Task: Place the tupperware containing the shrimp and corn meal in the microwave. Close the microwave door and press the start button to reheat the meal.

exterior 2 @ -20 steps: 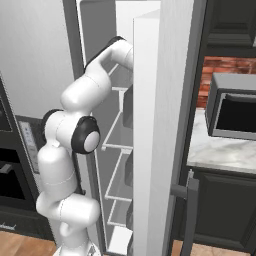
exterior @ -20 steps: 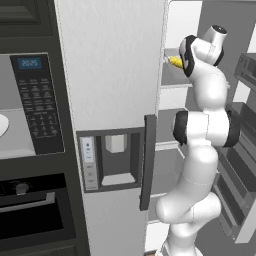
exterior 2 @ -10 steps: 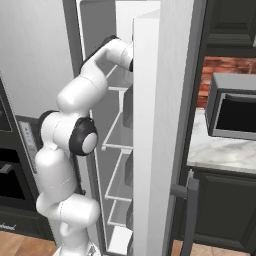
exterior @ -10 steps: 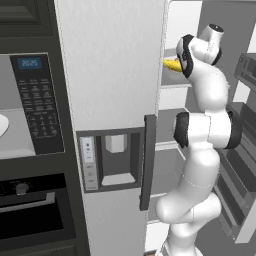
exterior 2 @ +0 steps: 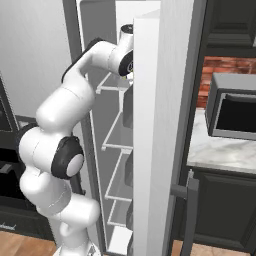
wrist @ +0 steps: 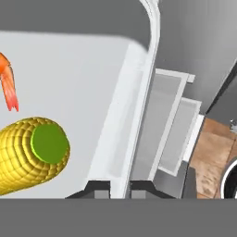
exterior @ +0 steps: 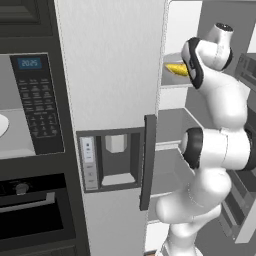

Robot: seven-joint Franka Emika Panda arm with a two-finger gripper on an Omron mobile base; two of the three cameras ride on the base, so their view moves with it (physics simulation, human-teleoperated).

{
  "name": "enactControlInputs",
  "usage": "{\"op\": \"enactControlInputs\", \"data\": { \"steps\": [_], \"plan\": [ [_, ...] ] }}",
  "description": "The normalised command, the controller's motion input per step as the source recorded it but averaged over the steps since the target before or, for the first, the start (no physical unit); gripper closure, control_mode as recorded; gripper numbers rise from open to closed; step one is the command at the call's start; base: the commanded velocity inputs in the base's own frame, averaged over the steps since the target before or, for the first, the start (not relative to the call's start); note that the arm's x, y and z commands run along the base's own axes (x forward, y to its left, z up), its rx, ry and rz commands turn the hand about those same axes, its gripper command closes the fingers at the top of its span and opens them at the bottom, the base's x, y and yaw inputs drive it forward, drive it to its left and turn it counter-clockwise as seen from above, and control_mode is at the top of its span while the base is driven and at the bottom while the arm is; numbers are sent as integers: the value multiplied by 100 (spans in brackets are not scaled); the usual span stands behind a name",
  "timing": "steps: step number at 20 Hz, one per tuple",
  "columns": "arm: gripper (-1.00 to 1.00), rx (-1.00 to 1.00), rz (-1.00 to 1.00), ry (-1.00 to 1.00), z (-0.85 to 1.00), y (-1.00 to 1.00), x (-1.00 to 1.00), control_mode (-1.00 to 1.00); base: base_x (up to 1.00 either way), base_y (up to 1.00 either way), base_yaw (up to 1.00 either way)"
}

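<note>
While the claw (wrist: 120, 186) pinches the raised rim of the tupperware (wrist: 118, 139), its two dark tips standing close together with the pale plastic edge between them, the grip looks narrow and taken at one side only.

Item, claw: closed on the tray's rim, reaching into the open fridge (exterior: 175, 130) at an upper shelf.

Item, tupperware: directly ahead of the claw, its floor stretching away from the tips, held up off the fridge shelf by the claw.

Item, corn cob (wrist: 28, 152): beside the claw, inside the tray, lying on its side with the green cut end turned toward the camera; its yellow tip also shows past the wrist in the left base view (exterior: 176, 69).

Item, shrimp (wrist: 8, 85): farther from the claw than the cob, near the tray's far side.

Item, door bins (wrist: 169, 125): just past the rim on the claw's other side, stepped downward.

Item, microwave (exterior: 30, 105): well away from the claw, beyond the closed fridge door (exterior: 112, 125), cavity open, keypad (exterior: 37, 102) and blue display lit.

Risks, as judged:
- one-edge hold may let the tray sag or twist while carried, rolling the cob and spilling the meal;
- rim may slip from the tips;
- withdrawal may knock the tray on the shelf edge or door bins;
- the long swing to the microwave may clip the fridge door.
</note>
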Motion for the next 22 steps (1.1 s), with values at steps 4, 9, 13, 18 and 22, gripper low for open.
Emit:
{"op": "enactControlInputs", "data": {
  "steps": [4, 9, 13, 18, 22],
  "plan": [
    [100, 0, -7, -8, -7, 17, -100, -100, 0, 0, 0],
    [100, 0, -5, -3, -4, 0, -100, -100, 0, 0, 0],
    [100, 0, 0, -6, -28, 9, -100, -100, 0, 0, 0],
    [100, 0, 0, -3, -31, 31, -100, -100, 0, 0, 0],
    [100, 0, 0, 0, -8, 3, -100, -100, 0, 0, 0]
  ]
}}
